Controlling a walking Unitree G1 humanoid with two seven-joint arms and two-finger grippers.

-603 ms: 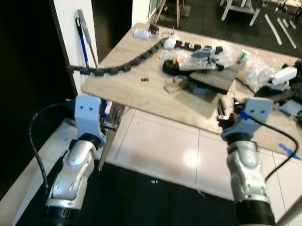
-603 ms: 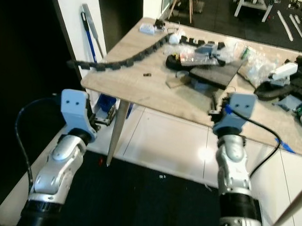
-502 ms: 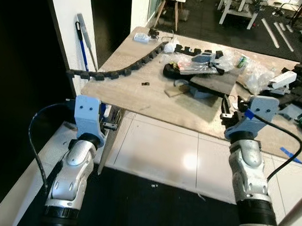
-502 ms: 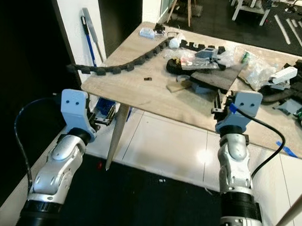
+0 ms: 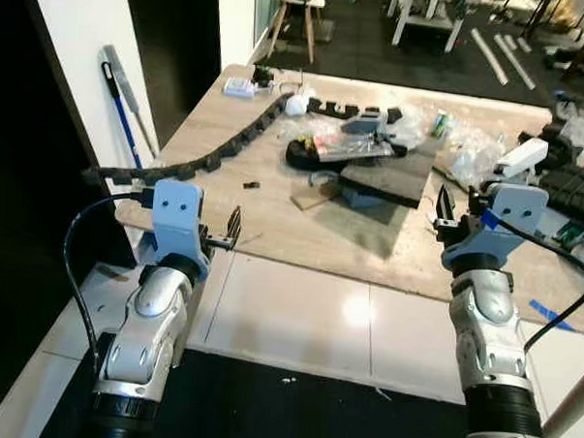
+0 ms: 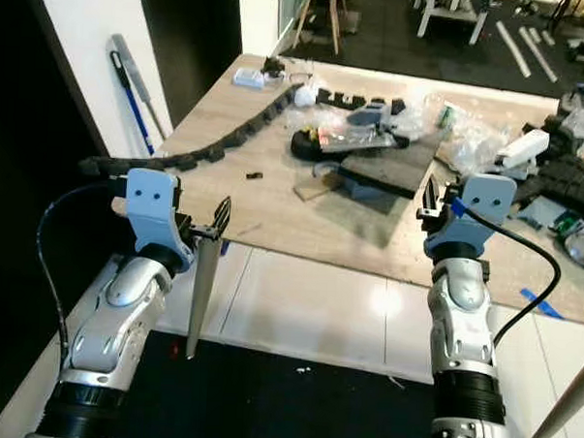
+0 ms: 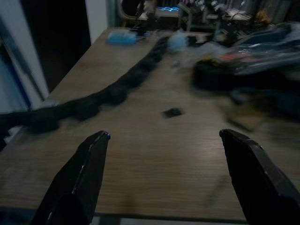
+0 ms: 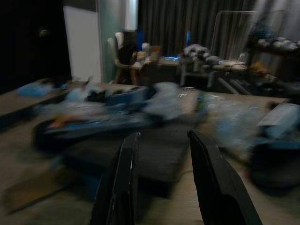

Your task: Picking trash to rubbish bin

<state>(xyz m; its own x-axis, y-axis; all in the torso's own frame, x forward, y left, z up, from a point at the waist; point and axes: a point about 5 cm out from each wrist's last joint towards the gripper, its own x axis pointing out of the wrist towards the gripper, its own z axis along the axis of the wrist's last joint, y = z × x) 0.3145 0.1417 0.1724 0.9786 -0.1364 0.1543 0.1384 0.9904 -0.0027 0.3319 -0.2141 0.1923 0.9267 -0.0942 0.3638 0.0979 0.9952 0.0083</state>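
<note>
Wooden worktop (image 5: 273,213) ahead, cluttered. Black cable chain (image 5: 212,157) runs from near left corner toward far edge. Dark slab (image 5: 386,179) mid-worktop, near right claw. Trash: crinkled clear plastic bags (image 5: 474,154) toward right edge; more wrappers (image 5: 334,134) behind slab. Left claw (image 5: 231,228) at near edge by left corner, fingers spread wide, empty. Right claw (image 5: 440,208) over near edge further right, fingers parted, empty. Small dark scrap (image 7: 172,112) on bare wood beyond left claw.

Head stereo pair looking down at table (image 5: 273,218), wrist cameras low, facing across it
</note>
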